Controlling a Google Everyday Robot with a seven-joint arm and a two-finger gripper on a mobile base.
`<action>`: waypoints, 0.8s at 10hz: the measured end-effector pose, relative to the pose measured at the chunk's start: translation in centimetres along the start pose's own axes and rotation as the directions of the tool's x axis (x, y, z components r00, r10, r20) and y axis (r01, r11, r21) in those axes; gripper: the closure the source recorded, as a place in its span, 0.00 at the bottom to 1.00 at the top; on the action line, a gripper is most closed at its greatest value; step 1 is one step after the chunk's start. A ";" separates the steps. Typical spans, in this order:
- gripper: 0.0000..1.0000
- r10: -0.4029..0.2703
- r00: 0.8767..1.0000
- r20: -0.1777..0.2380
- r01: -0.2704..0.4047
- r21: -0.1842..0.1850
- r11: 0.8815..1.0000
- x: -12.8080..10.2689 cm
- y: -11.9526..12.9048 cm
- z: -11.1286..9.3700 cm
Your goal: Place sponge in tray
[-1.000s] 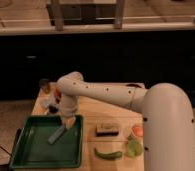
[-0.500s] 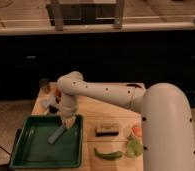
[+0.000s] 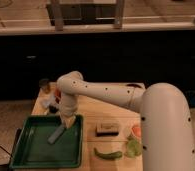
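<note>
The dark green tray (image 3: 31, 152) lies at the front left of the wooden table. Inside it, near the back right corner, the pale grey-blue sponge (image 3: 56, 134) rests at a slant on the tray floor. My gripper (image 3: 67, 121) hangs at a tilt over the tray's back right part. Its tip is right at the sponge's upper end, and I cannot tell whether it touches it. The white arm reaches in from the right, with its elbow (image 3: 69, 83) above the gripper.
A tan block with a dark lower side (image 3: 107, 128) lies right of the tray. A long green vegetable (image 3: 108, 154), a pale green item (image 3: 132, 148) and an orange item (image 3: 136, 131) sit front right. A small can (image 3: 44, 85) and other small objects (image 3: 52, 101) stand back left.
</note>
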 end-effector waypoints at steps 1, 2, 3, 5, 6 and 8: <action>0.53 -0.003 1.000 0.002 0.003 0.000 1.000 0.0 0.0 0.0; 0.52 -0.006 1.000 0.002 0.006 -0.001 1.000 0.0 -0.1 0.0; 0.53 -0.008 1.000 0.003 0.008 -0.002 1.000 0.0 -0.1 0.0; 0.57 -0.012 1.000 0.002 0.012 -0.003 1.000 0.1 -0.2 0.0; 0.58 -0.016 1.000 0.002 0.016 -0.004 1.000 0.1 -0.2 -0.1; 0.76 -0.034 0.999 -0.001 0.034 -0.010 0.999 -0.4 -0.8 0.0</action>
